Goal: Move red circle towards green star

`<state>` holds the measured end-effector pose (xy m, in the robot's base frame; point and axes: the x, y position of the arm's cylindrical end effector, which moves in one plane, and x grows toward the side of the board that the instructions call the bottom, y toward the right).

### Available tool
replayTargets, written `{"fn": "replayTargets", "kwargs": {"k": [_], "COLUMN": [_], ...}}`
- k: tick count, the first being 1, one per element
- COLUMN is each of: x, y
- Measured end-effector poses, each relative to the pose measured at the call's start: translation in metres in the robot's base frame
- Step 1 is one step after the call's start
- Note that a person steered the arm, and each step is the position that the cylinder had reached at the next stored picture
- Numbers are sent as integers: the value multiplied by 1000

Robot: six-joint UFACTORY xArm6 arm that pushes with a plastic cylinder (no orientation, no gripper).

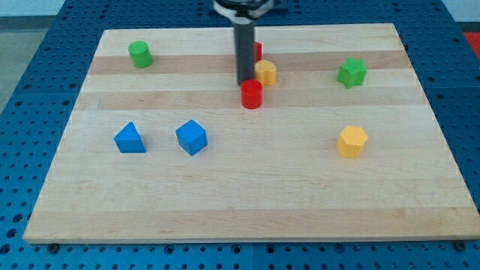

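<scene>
The red circle (252, 95) is a short red cylinder near the board's top middle. The green star (352, 72) lies far to its right, near the view's top right. My tip (245, 83) is the lower end of the dark rod, just above and slightly left of the red circle, touching or nearly touching it. A yellow block (265, 73) sits right of the rod, close above the red circle. Another red block (257, 51) is mostly hidden behind the rod.
A green cylinder (139, 54) sits at the top left. A blue triangular block (130, 139) and a blue cube (191, 137) lie at the left middle. A yellow hexagonal block (352, 141) lies at the right. The wooden board (247, 202) ends at blue pegboard.
</scene>
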<state>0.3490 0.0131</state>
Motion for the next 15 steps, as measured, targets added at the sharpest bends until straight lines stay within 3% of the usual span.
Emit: {"fn": "replayTargets", "kwargs": {"k": [1, 2, 4, 5, 6, 7, 9, 10, 11, 12, 14, 15], "x": [0, 0, -40, -9, 81, 96, 8, 25, 81, 98, 91, 66], "y": [39, 36, -28, -42, -33, 11, 113, 113, 85, 58, 9, -10]}}
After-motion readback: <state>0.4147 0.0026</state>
